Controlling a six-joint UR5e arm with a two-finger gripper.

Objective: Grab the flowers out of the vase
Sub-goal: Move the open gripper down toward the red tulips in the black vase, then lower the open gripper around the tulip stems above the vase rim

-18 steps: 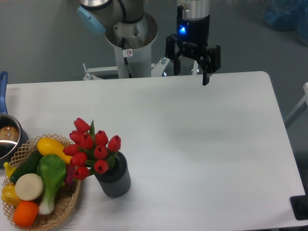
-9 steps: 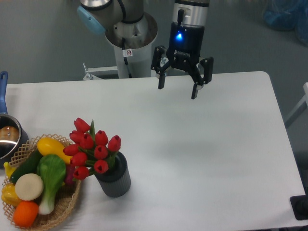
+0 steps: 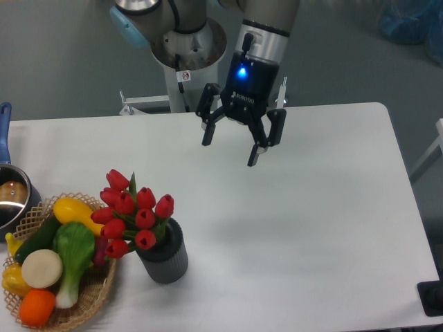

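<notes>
The flowers (image 3: 131,213), a bunch of red closed tulips with green leaves, stand in the vase (image 3: 165,255), a small dark grey ribbed cup near the table's front left. My gripper (image 3: 230,152) hangs above the table's middle back, up and to the right of the bunch and well apart from it. Its two black fingers are spread wide with nothing between them.
A wicker basket (image 3: 91,293) of toy vegetables and fruit sits just left of the vase, touching the tulips' side. A steel pot (image 3: 10,199) with a blue handle is at the left edge. The arm's base (image 3: 187,62) stands behind the table.
The gripper has come forward and left from the table's back edge, at about the same height over the table and nearer the flowers. It stayed open. The flowers and vase have not moved.
</notes>
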